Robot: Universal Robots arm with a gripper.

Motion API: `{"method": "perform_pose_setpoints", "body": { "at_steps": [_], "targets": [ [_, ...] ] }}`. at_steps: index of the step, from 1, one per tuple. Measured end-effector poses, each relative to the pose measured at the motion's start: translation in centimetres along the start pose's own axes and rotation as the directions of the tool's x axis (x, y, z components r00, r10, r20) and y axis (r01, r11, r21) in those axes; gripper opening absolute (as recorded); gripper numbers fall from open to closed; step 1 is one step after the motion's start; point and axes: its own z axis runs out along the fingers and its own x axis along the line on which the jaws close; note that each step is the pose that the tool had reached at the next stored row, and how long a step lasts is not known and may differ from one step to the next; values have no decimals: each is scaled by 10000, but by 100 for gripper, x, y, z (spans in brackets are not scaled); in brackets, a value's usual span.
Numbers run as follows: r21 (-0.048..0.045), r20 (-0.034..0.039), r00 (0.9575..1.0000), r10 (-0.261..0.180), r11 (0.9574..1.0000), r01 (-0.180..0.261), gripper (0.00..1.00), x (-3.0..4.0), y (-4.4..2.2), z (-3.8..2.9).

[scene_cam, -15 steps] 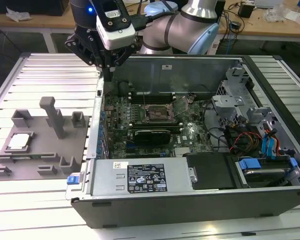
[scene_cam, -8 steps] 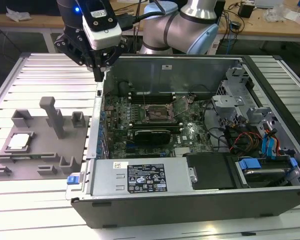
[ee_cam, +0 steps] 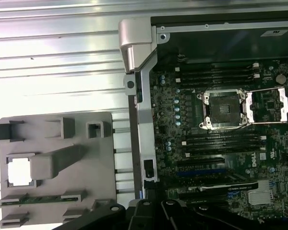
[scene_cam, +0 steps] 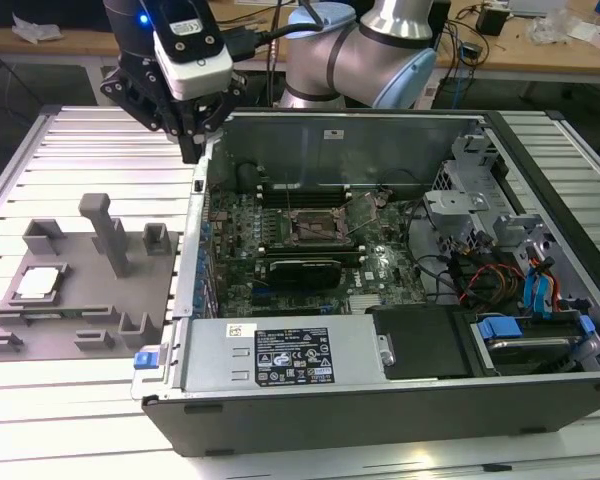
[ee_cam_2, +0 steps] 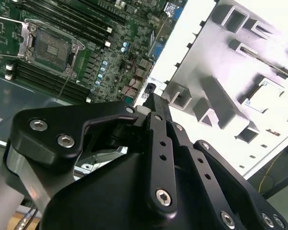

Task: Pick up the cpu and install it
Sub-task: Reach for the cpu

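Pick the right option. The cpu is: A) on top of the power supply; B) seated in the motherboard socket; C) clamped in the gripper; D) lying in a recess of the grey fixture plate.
D: the cpu lies in a recess of the grey fixture plate, the socket is open and empty, and the gripper hangs well away from the cpu.

In the first wrist view the edge cuts off the tool (ee_cam: 153,207), and glare bleaches the cpu (ee_cam: 20,171).
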Motion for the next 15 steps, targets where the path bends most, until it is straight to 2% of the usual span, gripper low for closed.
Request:
{"method": "perform_pose_setpoints", "body": {
  "at_steps": [8,11,15],
  "targets": [
    [1,-1,10000,0,10000,0,11,58,-4,0],
    [-6,0,10000,0,10000,0,11,117,-9,0],
    [-6,0,10000,0,10000,0,11,161,-12,-2]
  ]
}}
